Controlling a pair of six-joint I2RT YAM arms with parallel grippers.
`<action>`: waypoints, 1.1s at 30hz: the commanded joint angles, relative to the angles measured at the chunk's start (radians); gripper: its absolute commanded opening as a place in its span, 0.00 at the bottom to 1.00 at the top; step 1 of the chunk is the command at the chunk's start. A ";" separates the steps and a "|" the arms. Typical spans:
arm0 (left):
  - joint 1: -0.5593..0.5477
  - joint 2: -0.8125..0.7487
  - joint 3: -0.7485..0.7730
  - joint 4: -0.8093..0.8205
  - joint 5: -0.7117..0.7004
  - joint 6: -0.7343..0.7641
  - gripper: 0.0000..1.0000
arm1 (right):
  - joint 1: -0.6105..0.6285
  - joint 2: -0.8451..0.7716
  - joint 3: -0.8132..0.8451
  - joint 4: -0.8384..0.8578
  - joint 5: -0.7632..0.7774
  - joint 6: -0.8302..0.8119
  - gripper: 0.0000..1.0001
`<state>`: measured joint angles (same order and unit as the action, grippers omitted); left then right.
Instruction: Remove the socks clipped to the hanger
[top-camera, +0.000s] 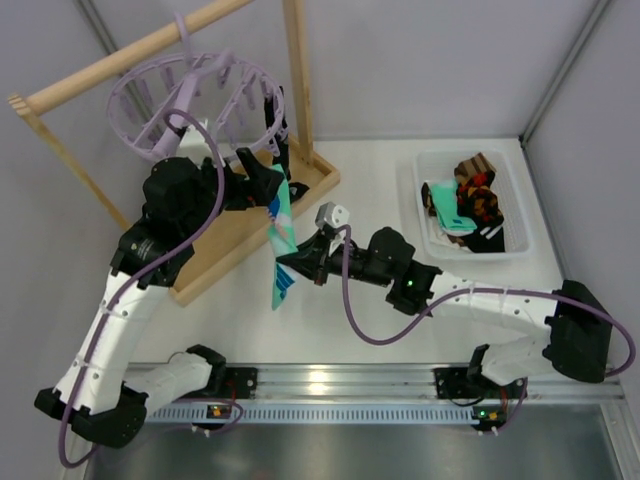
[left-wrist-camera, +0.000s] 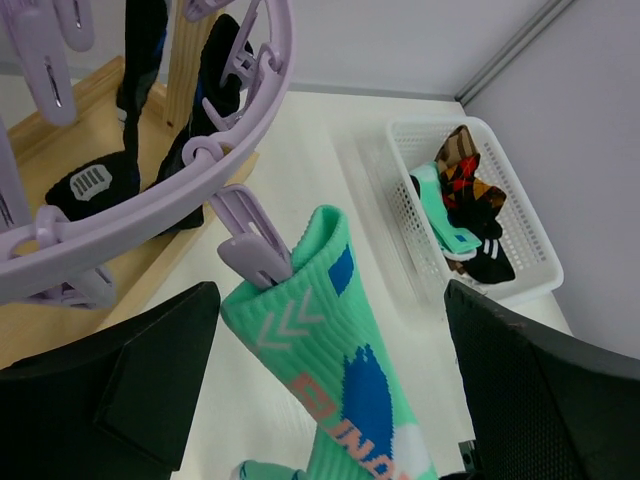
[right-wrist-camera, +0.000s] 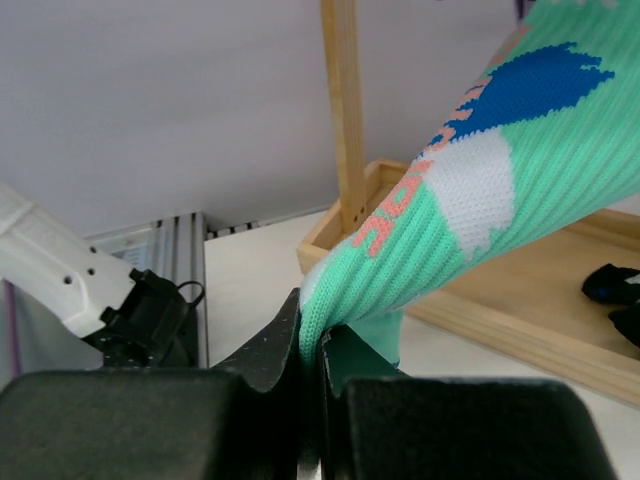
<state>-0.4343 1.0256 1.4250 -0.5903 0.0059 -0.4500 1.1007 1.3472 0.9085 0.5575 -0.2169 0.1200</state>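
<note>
A teal-mint knitted sock with blue, white and coral marks (left-wrist-camera: 345, 360) is hanging by its ribbed cuff from a small pale-lavender plastic clip (left-wrist-camera: 252, 248) on the round lavender drying hanger (top-camera: 150, 128), which is itself hooking over a wooden rod frame (top-camera: 100, 72). The right gripper (right-wrist-camera: 312, 345) is clamping tight on a fold of the sock's lower part, drawing the fabric taut between clip and claw. The left gripper (left-wrist-camera: 330, 340) is standing spread wide with nothing in it, its two black fingers (left-wrist-camera: 140, 390) flanking the cuff just below the ring. Darker socks (left-wrist-camera: 212, 95) are hanging clipped on the far side of the ring, while others are lying piled in a white perforated plastic basket (top-camera: 430, 160) well apart to the right. The step in hand appears to be freeing this one sock. Doing it well likely means steadying the ring or squeezing the clip with the open claw first, then pulling in line with the sock and not sideways, so the light hanger is not swinging on its rod and the cuff is sliding out cleanly.
</note>
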 joint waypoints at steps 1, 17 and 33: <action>0.005 -0.019 -0.034 0.127 0.016 -0.024 0.98 | -0.012 -0.062 0.006 0.027 -0.107 0.061 0.00; 0.005 -0.108 -0.215 0.428 -0.049 -0.001 0.98 | -0.048 -0.086 0.044 -0.056 -0.306 0.099 0.00; 0.006 -0.076 -0.310 0.659 0.011 0.039 0.86 | -0.076 -0.066 0.122 -0.114 -0.536 0.148 0.00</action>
<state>-0.4335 0.9352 1.1179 -0.0658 0.0010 -0.4423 1.0317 1.2839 0.9756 0.4404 -0.6392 0.2436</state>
